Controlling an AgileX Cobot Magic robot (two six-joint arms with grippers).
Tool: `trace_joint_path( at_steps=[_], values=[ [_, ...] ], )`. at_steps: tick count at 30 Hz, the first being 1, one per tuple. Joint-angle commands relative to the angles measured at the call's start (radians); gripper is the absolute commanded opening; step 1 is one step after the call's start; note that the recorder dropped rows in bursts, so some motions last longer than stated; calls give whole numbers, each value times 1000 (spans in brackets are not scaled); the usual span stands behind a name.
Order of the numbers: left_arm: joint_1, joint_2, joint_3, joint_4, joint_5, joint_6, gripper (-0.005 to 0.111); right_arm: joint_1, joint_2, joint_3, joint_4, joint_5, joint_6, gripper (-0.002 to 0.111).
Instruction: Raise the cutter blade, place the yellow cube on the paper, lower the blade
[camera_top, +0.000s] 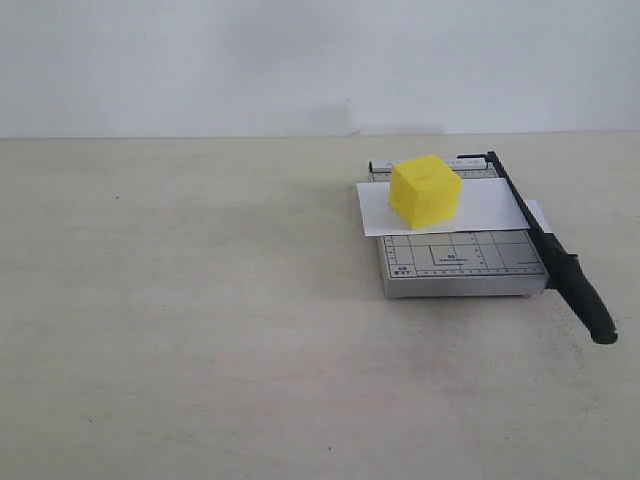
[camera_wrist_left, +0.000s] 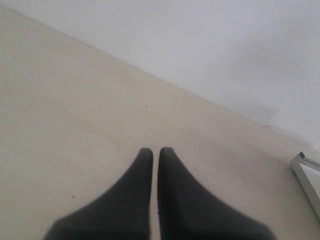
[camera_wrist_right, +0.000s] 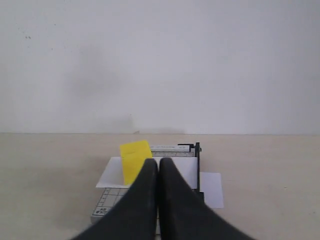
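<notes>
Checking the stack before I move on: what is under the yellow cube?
The yellow cube sits on the white paper, which lies across the grey trimmer board. The paper and board directly beneath the cube are covered and cannot be seen.

A pale beige bench fills the lower part of the exterior view, matt and lightly mottled, with a few tiny dark specks on its left half. Its far edge meets a plain white wall, where a faint grey shadow lies low down, right of the middle. A small grey trimmer board lies flat on the right half of the bench, nearer the far edge than the near one. Its near part shows printed grid lines and ruler marks, and a pale ruled strip runs along its far side.
</notes>
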Motion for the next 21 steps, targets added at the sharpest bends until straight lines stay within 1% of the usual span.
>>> trace_joint_path(
  at_steps=[1, 5, 10, 12, 16, 17, 18, 19, 21],
  values=[
    [-6, -3, 3, -6, -10, -8, 4, 0, -6, 5, -92, -27, -29, 0],
    [-6, -3, 3, -6, -10, -8, 4, 0, -6, 17, -167, -64, -25, 0],
    [-6, -3, 3, -6, -10, -8, 4, 0, -6, 82, -322, -192, 84, 0],
    [-6, -3, 3, -6, -10, -8, 4, 0, -6, 139, -327, -234, 116, 0],
    [-6, -3, 3, -6, -10, -8, 4, 0, -6, 256, -322, -255, 121, 0],
    [-6, -3, 3, -6, -10, -8, 4, 0, -6, 257, -322, -263, 124, 0],
    [-6, -3, 3, -6, -10, -8, 4, 0, -6, 257, -322, -242, 126, 0],
    [-6, -3, 3, -6, -10, -8, 4, 0, -6, 257, -327, -143, 129, 0],
    [-6, -3, 3, -6, -10, -8, 4, 0, -6, 257, -331, -43, 125, 0]
  ],
)
